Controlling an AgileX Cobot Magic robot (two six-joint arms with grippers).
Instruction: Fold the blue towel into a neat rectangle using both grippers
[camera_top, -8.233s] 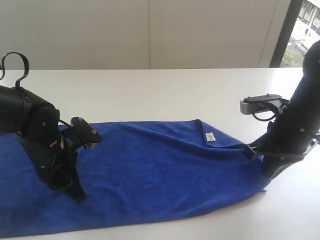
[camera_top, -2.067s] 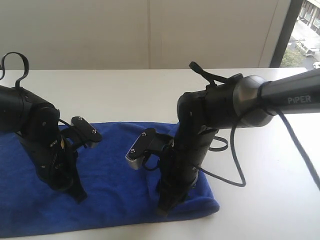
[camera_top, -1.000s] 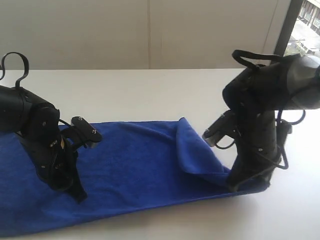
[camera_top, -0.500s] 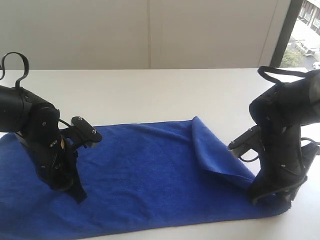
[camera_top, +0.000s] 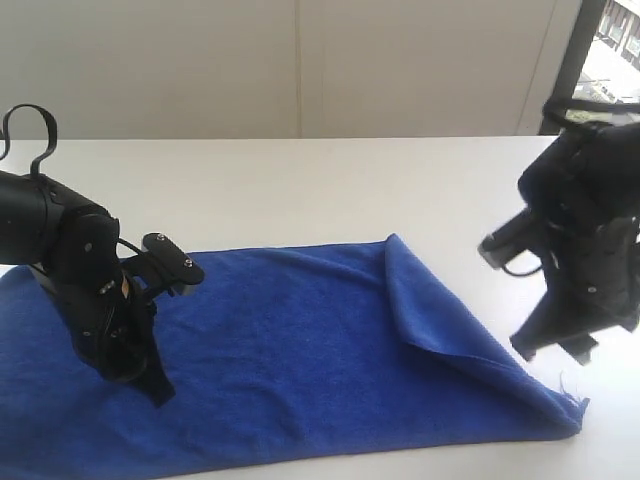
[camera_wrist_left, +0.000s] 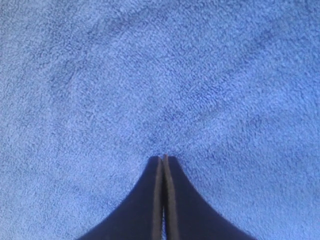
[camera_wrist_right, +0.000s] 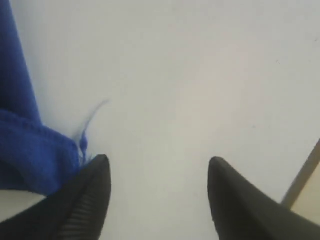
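Note:
The blue towel lies spread along the white table, its right end folded back in a loose flap with a frayed corner at the front right. My left gripper stands on the towel's left part, shut, its tips pressed together on the pile with no cloth visibly pinched. My right gripper hangs above the table just right of the flap, open and empty. Between its spread fingers only bare table shows, with the towel's corner beside one finger.
The white table runs back to a pale wall, with a dark window frame at the far right. A black cable loop rises over the left arm. Bare table lies behind and to the right of the towel.
My right gripper pulled the towel's right end out to the right, then opened, let the cloth drop and moved sideways off it. The left arm has stayed still.

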